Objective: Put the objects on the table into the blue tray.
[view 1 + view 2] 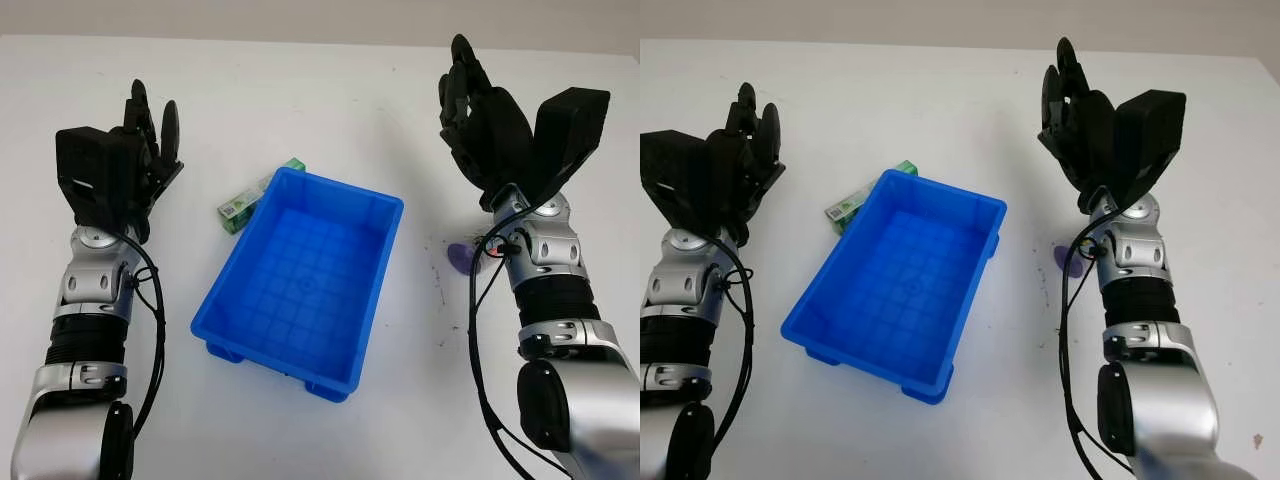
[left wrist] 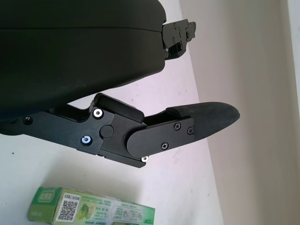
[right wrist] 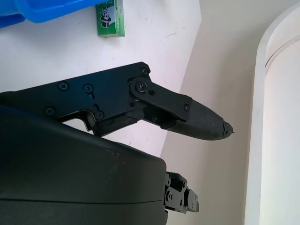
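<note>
Left eye view gives you the white table (image 1: 300, 90) first, with everything else standing on it or raised above it. Your next largest thing is the blue tray (image 1: 300, 350), a rectangular bin with a gridded floor, sitting between your two hands and nearer to you than either set of fingertips. It holds nothing.

Your right hand (image 1: 482, 125) is raised above the table, beyond the tray's right corner and well apart from it; it is released and grasps nothing. Your left hand (image 1: 140, 150) is raised on the other side, beyond the tray's left edge and apart from it; it too is released and holds nothing.

Look inward from your left hand and you find a green carton (image 1: 245, 205) lying flat on the table, touching or just beside the tray's far left wall, outside the tray. From your left wrist view the same carton (image 2: 89, 211) lies just past the fingers (image 2: 197, 122), showing a QR code on its printed face. From your right wrist view it (image 3: 110, 18) lies beside the tray's blue rim (image 3: 47, 9).

Close beside your right forearm, on its inner side, a small purple object (image 1: 461, 258) rests on the table, well apart from the tray; you cannot tell what it is.
</note>
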Robot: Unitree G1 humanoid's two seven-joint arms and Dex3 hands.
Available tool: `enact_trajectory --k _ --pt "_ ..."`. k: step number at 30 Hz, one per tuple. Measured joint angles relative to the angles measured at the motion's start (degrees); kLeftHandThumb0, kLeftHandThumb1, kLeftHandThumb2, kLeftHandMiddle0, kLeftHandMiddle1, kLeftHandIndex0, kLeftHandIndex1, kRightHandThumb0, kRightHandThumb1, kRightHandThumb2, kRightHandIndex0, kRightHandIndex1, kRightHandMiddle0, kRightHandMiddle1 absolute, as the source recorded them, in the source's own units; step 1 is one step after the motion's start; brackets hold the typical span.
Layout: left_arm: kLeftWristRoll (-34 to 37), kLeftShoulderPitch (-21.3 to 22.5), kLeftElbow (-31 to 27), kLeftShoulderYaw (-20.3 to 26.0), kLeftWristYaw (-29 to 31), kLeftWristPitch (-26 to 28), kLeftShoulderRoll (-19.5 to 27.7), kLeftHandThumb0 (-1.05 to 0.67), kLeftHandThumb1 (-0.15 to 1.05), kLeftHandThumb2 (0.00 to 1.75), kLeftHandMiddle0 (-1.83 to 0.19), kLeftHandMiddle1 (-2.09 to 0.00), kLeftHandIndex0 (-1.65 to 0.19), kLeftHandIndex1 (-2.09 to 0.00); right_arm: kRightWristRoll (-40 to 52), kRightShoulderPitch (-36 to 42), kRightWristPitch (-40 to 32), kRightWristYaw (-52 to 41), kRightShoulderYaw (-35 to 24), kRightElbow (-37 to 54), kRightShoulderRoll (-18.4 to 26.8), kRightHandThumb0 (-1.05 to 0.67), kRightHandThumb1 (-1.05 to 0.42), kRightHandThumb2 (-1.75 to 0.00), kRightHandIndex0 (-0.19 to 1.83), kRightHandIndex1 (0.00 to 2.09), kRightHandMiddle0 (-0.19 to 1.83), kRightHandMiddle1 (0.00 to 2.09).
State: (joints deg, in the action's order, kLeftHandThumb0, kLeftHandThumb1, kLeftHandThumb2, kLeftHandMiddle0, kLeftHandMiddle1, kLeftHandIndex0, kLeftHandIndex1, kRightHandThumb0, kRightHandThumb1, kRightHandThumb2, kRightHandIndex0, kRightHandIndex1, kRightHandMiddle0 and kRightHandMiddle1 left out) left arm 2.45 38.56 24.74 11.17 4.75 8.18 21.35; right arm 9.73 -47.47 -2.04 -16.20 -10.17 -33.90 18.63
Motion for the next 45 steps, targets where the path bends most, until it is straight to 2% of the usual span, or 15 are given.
enact_trajectory --k 5,13,16,18,19,21,24,28,34,36,38,42,45 --pt "0.0 0.01 -0.58 -0.01 0.18 0.48 0.12 -0.76 1.05 0.67 0.19 0.0 0.19 0.0 0.15 0.34 -1.94 -0.73 0.03 0.06 0.0 -0.74 -1.05 -0.78 -0.19 0.0 -0.19 0.0" --pt "-0.23 0.36 2.16 -0.05 0.83 -0.25 0.13 -0.76 1.05 0.68 0.19 0.0 0.19 0.0 0.19 0.34 -2.72 -2.4 0.07 -1.82 0.19 -0.74 -1.05 -0.72 -0.19 0.0 -0.19 0.0" --pt "-0.29 0.36 1.73 -0.06 0.83 -0.3 0.14 -0.75 1.05 0.69 0.19 0.0 0.19 0.0 1.8 1.46 -4.72 -5.09 -0.54 1.46 1.84 -0.65 -1.05 -0.55 -0.19 0.0 -0.19 0.0" --pt "-0.18 0.32 0.85 -0.04 0.91 -0.28 0.16 -0.75 1.05 0.68 0.19 0.0 0.19 0.0 2.2 2.37 -6.07 -5.78 -1.07 5.17 3.56 -0.59 -1.05 -0.41 -0.14 0.03 -0.12 0.04" --pt "-0.09 0.32 0.56 -0.01 0.99 -0.29 0.16 -0.76 1.05 0.68 0.19 0.0 0.19 0.0 1.9 2.83 -7.08 -5.8 -1.16 7.23 4.76 -0.58 -1.05 -0.28 -0.08 0.06 -0.06 0.07" --pt "0.01 0.25 0.09 0.01 1.13 -0.3 0.14 -0.75 1.05 0.67 0.19 0.0 0.19 0.0 0.04 3.88 -8.65 -6.07 -0.86 11.46 7.78 -0.57 -1.03 -0.12 0.01 0.1 0.03 0.11" --pt "0.07 -0.02 -0.44 0.02 1.28 -0.27 0.12 -0.76 1.05 0.66 0.19 0.0 0.19 0.0 -3.27 5.99 -9.18 -9.21 0.12 16.43 14.15 -0.49 -0.93 -0.04 0.09 0.13 0.12 0.12" --pt "0.09 -0.26 -0.51 0.01 1.37 0.3 0.03 -0.75 1.05 0.65 0.19 0.0 0.19 0.0 -5.18 8.69 -9.82 -14.76 0.25 22.49 21.17 -0.44 -0.83 -0.03 0.18 0.14 0.21 0.12" --pt "0.25 -0.3 -0.13 0.03 1.53 -0.32 -0.14 -0.75 1.05 0.65 0.19 0.0 0.19 0.0 -15.66 13.23 3.62 -20.06 1.34 28.18 34.0 -0.58 -0.75 -0.05 0.36 0.12 0.39 0.08" --pt "0.25 -0.3 -0.02 0.02 1.59 -0.37 -0.16 -0.75 1.05 0.64 0.19 0.0 0.19 0.0 -18.47 14.65 7.44 -22.03 1.6 30.03 38.04 -0.57 -0.76 -0.05 0.34 0.09 0.37 0.06" --pt "0.26 -0.29 0.11 0.02 1.7 -0.37 -0.15 -0.76 1.05 0.64 0.19 0.0 0.19 0.0 -21.28 15.9 7.92 -24.34 2.26 32.42 41.27 -0.58 -0.79 -0.07 0.26 0.05 0.31 0.03" --pt "0.25 -0.28 1.08 0.02 1.92 -0.65 -0.15 -0.77 1.05 0.63 0.19 0.0 0.19 0.0 -25.79 18.14 12.4 -27.38 4.14 34.45 45.9 -0.57 -0.84 -0.07 0.2 0.03 0.23 0.02" --pt "0.25 -0.28 1.44 0.02 2.23 -1.49 -0.14 -0.77 1.05 0.64 0.19 0.0 0.19 0.0 -27.27 18.92 17.97 -27.52 5.11 33.98 46.73 -0.52 -0.86 -0.07 0.17 0.03 0.22 0.03"
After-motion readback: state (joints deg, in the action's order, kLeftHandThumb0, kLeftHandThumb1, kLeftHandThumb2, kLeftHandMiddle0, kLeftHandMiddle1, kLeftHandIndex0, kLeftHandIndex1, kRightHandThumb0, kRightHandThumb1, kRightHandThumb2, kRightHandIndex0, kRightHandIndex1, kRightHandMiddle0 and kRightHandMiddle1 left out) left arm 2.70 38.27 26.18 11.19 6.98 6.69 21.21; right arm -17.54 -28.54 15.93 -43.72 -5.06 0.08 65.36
